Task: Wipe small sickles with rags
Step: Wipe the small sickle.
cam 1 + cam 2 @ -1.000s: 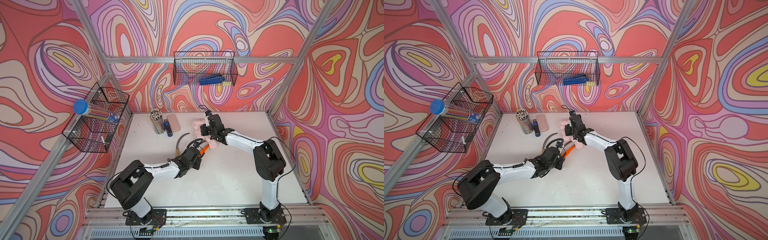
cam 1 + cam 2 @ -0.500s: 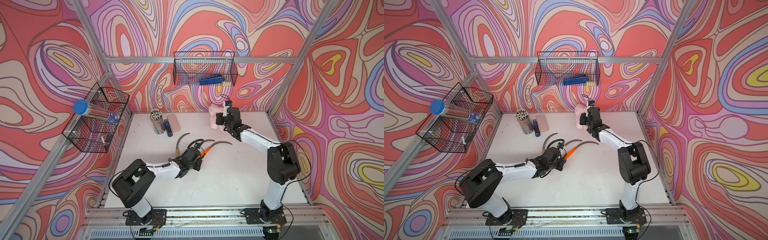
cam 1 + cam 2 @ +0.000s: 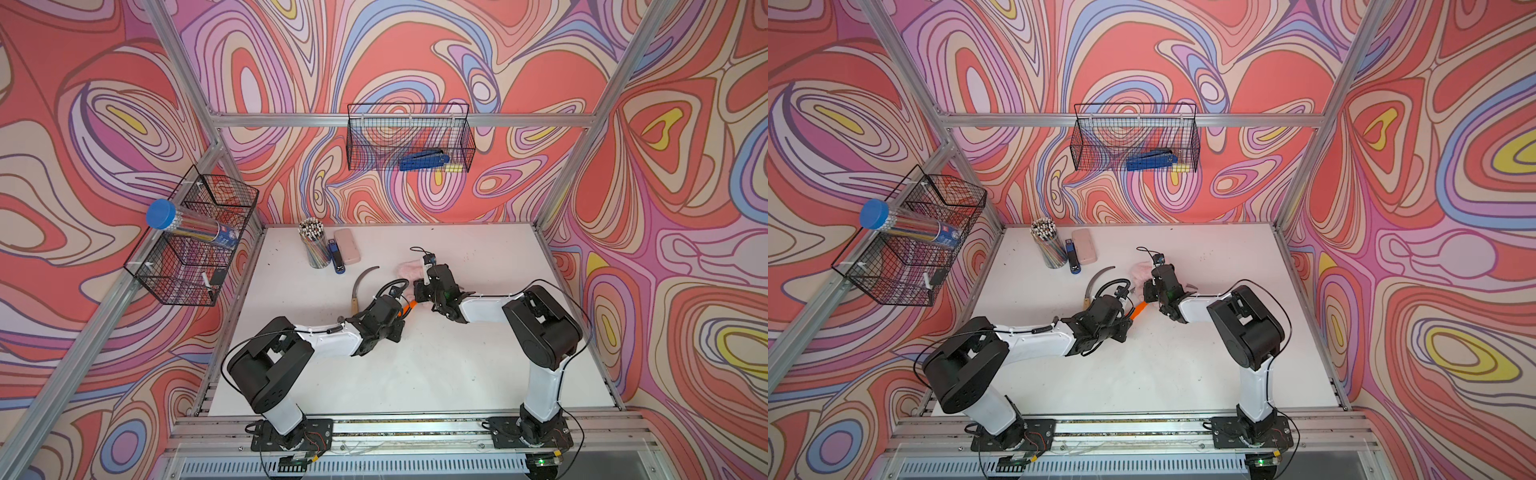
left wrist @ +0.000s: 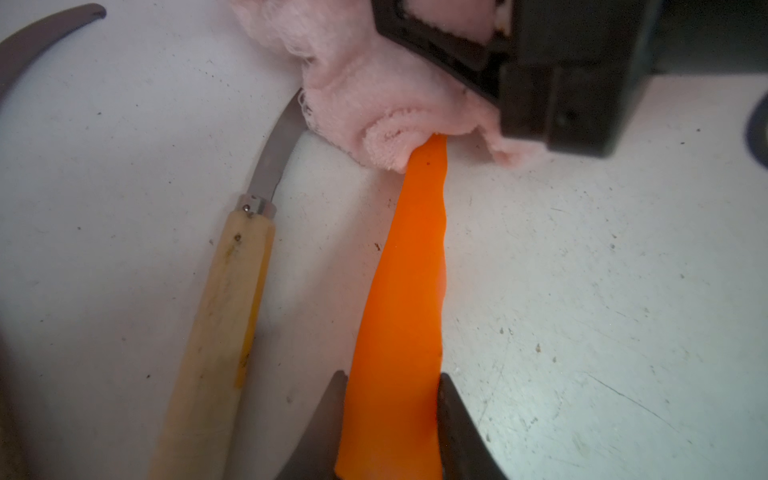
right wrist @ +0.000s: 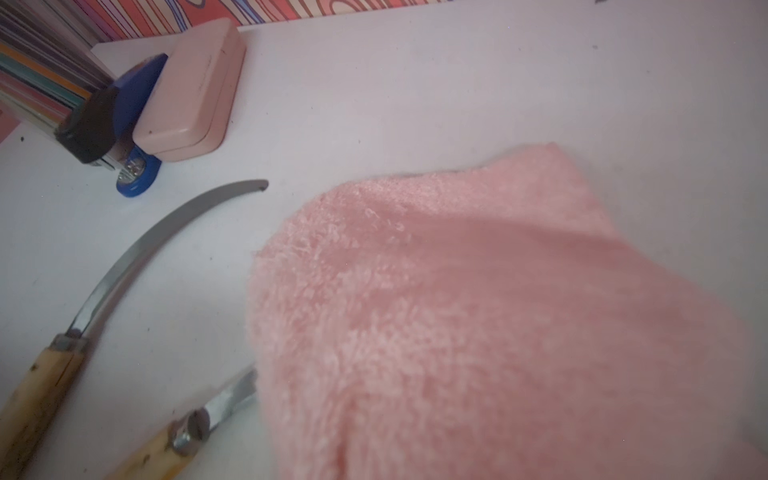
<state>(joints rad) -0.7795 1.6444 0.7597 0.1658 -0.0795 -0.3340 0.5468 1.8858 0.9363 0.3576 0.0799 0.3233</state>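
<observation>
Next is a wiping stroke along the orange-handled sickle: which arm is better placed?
Right. The right tool is shut on the pink rag, bunched over the orange sickle where its handle ends. The left tool only clamps that handle, so it likely just steadies.

Pencil cup point(image 3: 315, 245), blue stapler point(image 3: 336, 259), pink case point(image 3: 346, 246) side by side.

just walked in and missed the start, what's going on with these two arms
The left hand is shut on the orange handle of a small sickle. The right hand is shut on a fluffy pink rag, bunched over that sickle's blade end so the blade is hidden; it looks like mid-wipe. Two wooden-handled sickles lie on the white table beside them, neither held, the second with its blade running under the rag.
</observation>
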